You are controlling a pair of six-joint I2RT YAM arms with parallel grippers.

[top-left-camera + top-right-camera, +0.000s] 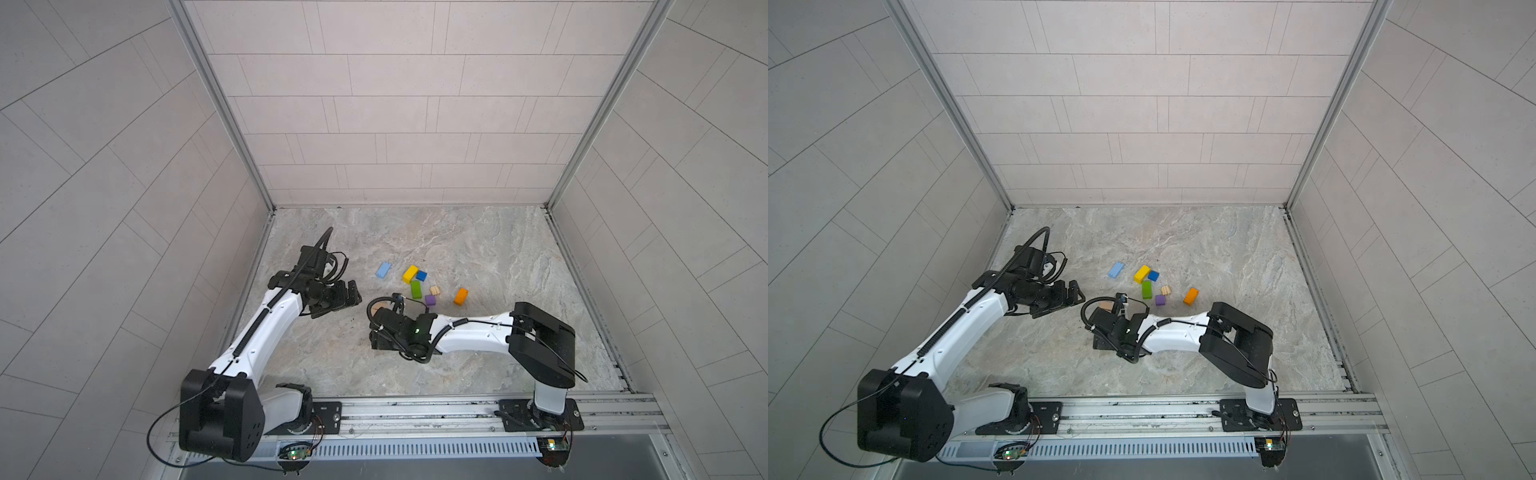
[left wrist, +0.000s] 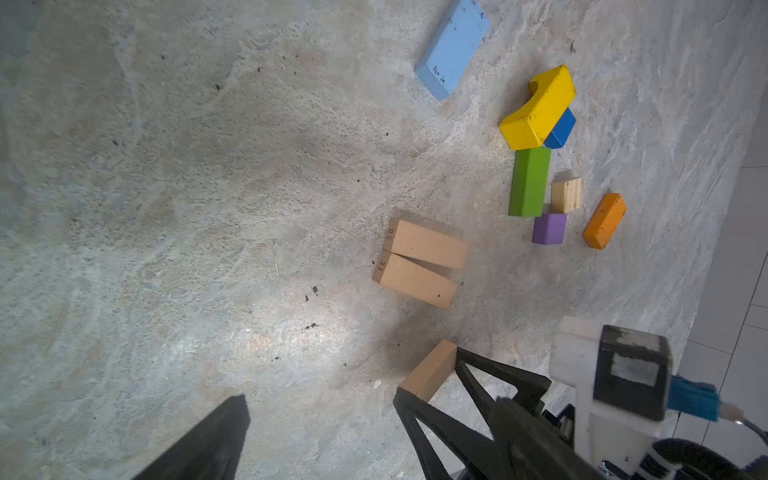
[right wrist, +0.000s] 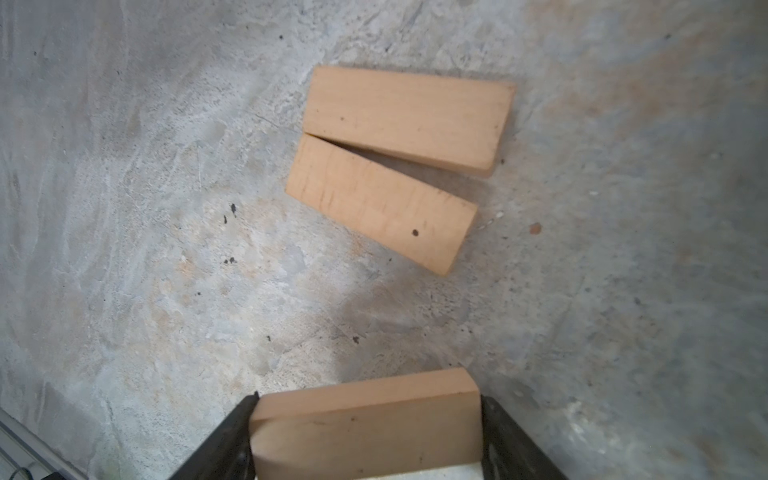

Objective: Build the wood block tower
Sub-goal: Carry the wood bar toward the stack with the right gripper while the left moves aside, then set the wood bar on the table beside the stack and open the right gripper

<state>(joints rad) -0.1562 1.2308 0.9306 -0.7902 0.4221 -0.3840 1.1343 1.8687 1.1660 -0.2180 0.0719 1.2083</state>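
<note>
1. Our right end effector (image 3: 369,397) is pinching a tan bar (image 3: 365,428) along its length, one finger pressed on each end. We cannot tell whether that bar touches the counter (image 3: 124,208).
2. Near it, two more bars lie flat on the counter. The tan bar marked 31 (image 2: 415,280) and the neighbouring tan bar (image 2: 428,245) touch at one end and part at the other, leaving a narrow wedge.
3. Our left end effector (image 1: 351,296) is spread wide and holds nothing. It is toward the counter's left edge, apart from every block.
4. The coloured blocks lie about the middle of the counter, nearer its back edge than the tan bars.
5. The light-blue bar (image 1: 383,269) lies alone, apart from the rest.
6. The yellow block (image 1: 410,274) touches the dark-blue cube (image 1: 421,275), and the green bar (image 1: 416,289) lies just beside them.
7. The purple cube (image 1: 430,300) meets the green bar's end, just beside a plain wooden cube (image 1: 434,290).
8. The orange bar (image 1: 461,296) lies near these, toward the counter's right edge.
</note>
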